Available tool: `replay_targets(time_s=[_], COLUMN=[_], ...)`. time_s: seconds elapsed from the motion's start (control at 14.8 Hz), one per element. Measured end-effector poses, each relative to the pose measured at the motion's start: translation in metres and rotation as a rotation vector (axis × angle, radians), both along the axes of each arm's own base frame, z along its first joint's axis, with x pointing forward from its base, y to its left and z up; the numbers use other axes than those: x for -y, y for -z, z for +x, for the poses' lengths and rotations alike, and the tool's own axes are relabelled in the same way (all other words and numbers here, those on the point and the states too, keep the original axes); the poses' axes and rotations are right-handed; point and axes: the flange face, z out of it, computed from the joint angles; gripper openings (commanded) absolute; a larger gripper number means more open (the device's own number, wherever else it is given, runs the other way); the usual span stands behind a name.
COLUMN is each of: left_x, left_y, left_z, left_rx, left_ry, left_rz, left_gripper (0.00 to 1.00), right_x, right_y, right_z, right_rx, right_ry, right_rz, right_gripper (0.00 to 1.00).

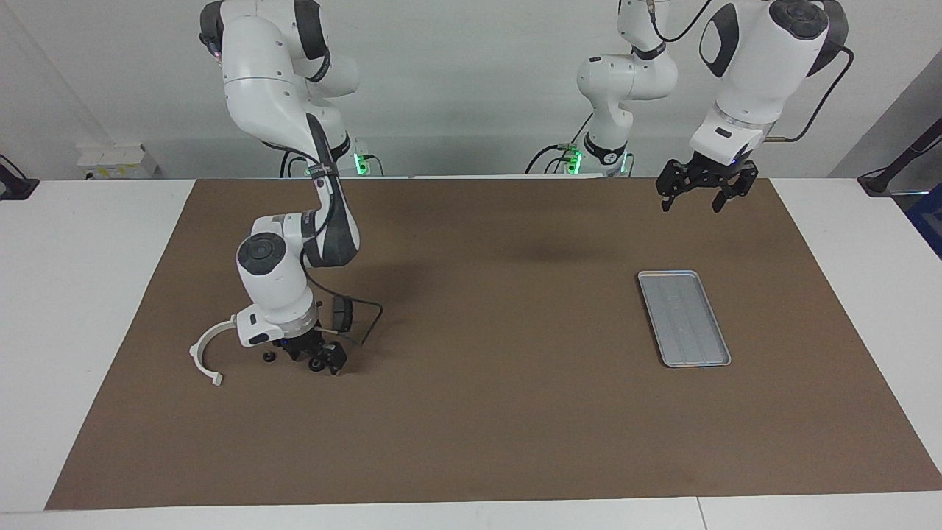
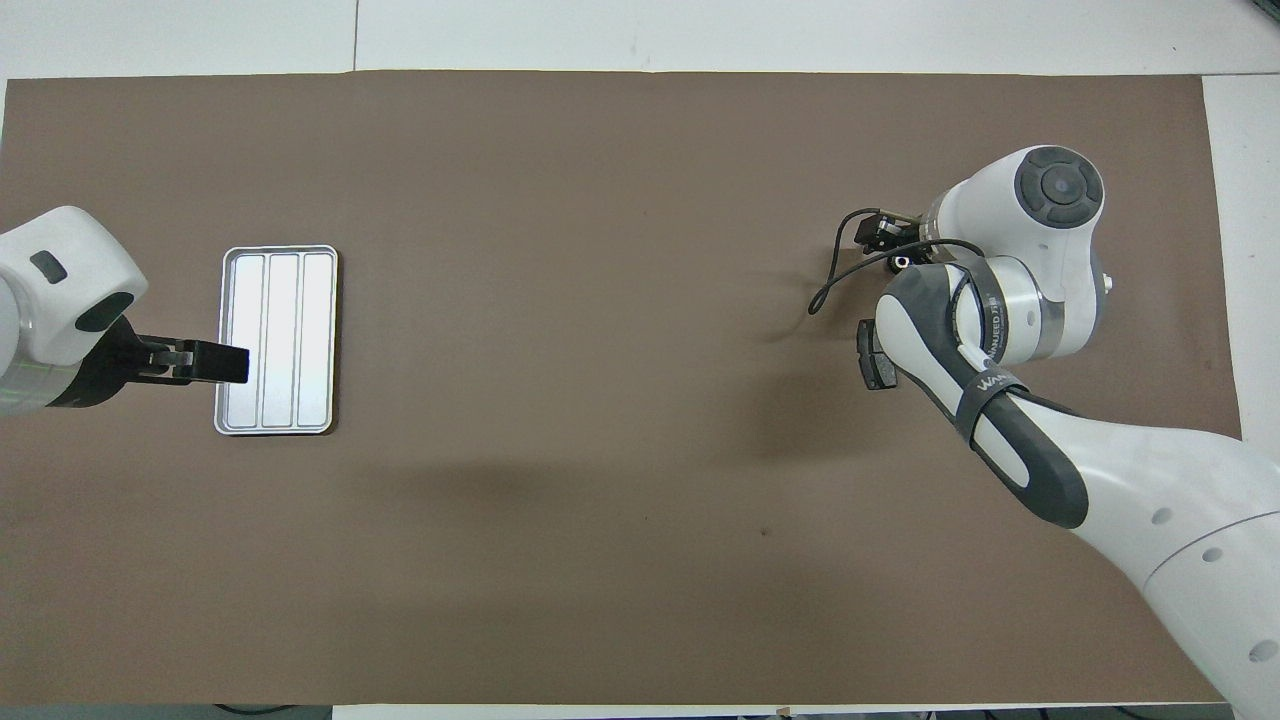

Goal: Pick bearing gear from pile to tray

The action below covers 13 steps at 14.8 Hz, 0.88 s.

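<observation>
The pile lies toward the right arm's end of the table: a white curved arc bracket [image 1: 205, 352], a tiny black round piece [image 1: 269, 358] and a dark grey pad-shaped plate [image 1: 342, 313]. My right gripper [image 1: 318, 361] is down at the mat in the pile, between the black piece and the plate. In the overhead view the right gripper [image 2: 888, 238] and one plate [image 2: 872, 357] show; the arm hides the bracket. The silver tray [image 1: 683, 318] lies empty toward the left arm's end. My left gripper [image 1: 692, 200] waits open, high in the air; from overhead it [image 2: 235, 365] covers the tray's rim [image 2: 225, 420].
A brown mat [image 1: 486, 427] covers the table between white borders. The right arm's black cable [image 1: 368, 324] loops down beside the plate. Bare mat lies between the pile and the tray.
</observation>
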Motion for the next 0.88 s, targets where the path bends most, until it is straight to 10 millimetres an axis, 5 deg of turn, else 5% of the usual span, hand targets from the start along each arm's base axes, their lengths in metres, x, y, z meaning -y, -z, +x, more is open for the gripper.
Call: replay_targets(time_s=[0.88], left_x=[0.0069], left_y=[0.0047], left_z=[-0.0007], left_rx=[0.001], left_ry=[0.014], left_rz=[0.0], left_gripper=[1.0], right_x=[-0.002], right_y=[-0.0018], right_z=[0.0029], right_rx=[0.012], right_ry=[0.081], right_rz=[0.003], right_gripper=[0.54])
